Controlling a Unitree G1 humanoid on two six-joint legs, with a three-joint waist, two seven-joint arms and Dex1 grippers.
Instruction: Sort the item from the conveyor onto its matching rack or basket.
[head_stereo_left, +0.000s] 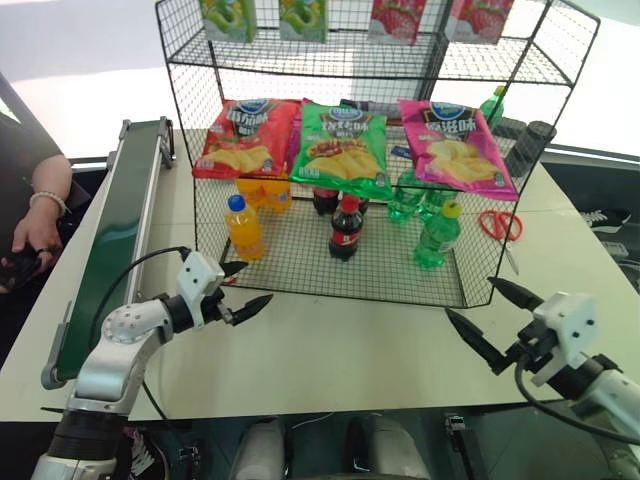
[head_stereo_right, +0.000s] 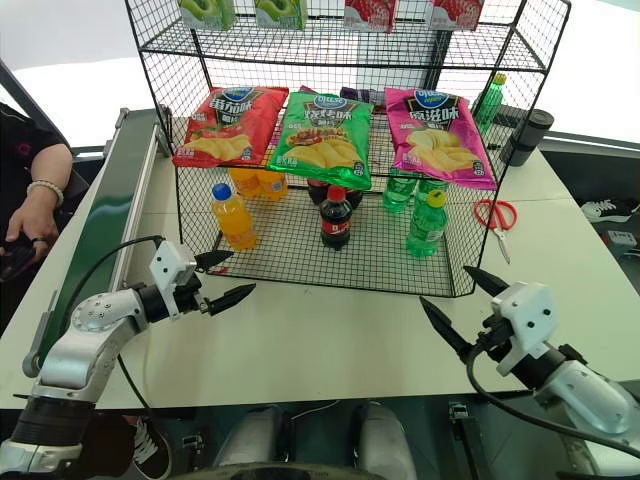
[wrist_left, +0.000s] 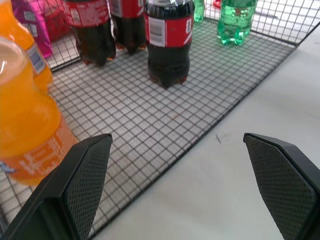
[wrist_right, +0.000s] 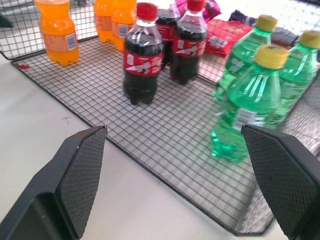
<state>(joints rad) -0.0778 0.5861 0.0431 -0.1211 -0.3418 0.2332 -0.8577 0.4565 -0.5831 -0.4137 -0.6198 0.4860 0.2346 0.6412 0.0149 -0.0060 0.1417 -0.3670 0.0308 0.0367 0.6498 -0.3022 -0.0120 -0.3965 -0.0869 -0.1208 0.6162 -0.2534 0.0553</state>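
Green bottle (head_stereo_left: 437, 236) stands on the rack (head_stereo_left: 300, 262) floor; both grippers (head_stereo_left: 240, 290) (head_stereo_left: 492, 317) wide, empty. Placement appears complete; next, check the conveyor (head_stereo_left: 115, 235).

left gripper (head_stereo_left: 240, 288): jaws apart, empty; right gripper (head_stereo_left: 494, 317): jaws apart, empty

Black wire rack (head_stereo_left: 380, 255), glossy plastic bottle (head_stereo_left: 437, 238)

white table (head_stereo_left: 350, 350) bears rack (head_stereo_left: 300, 270), conveyor (head_stereo_left: 115, 230), scissors (head_stereo_left: 500, 225).
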